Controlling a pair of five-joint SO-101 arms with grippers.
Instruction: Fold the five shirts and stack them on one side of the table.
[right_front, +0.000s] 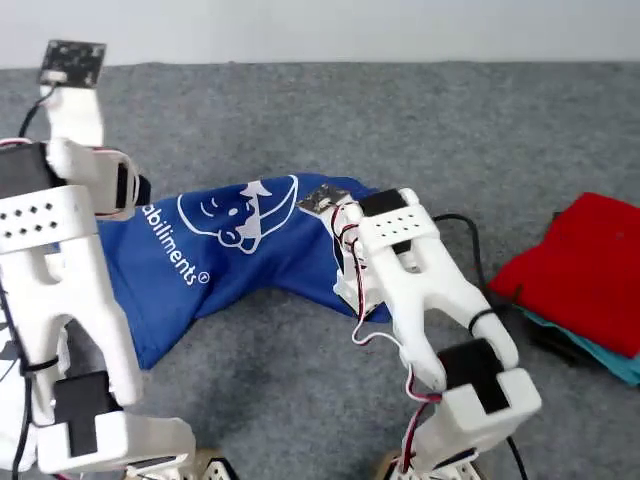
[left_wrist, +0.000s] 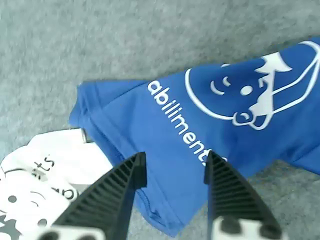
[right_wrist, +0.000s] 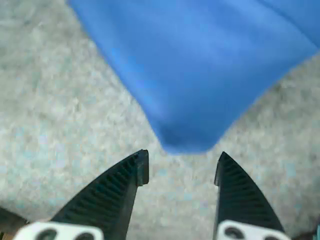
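Note:
A blue shirt (right_front: 230, 250) with a white print lies crumpled on the grey table, left of centre. My left gripper (left_wrist: 176, 157) hangs open over the blue shirt (left_wrist: 165, 125) near its printed lettering, with nothing between the fingers. A white shirt (left_wrist: 45, 170) with dark print lies beside the blue one, partly under its edge. My right gripper (right_wrist: 183, 154) is open just short of a rounded corner of the blue shirt (right_wrist: 200, 65), its fingers on either side of that corner and apart from it. A folded red shirt (right_front: 590, 270) rests on a teal one (right_front: 615, 360) at the right edge.
The right arm (right_front: 420, 290) stands over the blue shirt's right end, with its cable trailing toward the stack. The left arm (right_front: 60, 260) covers the table's left side. Bare grey table (right_front: 400, 130) stretches along the back and between the blue shirt and the stack.

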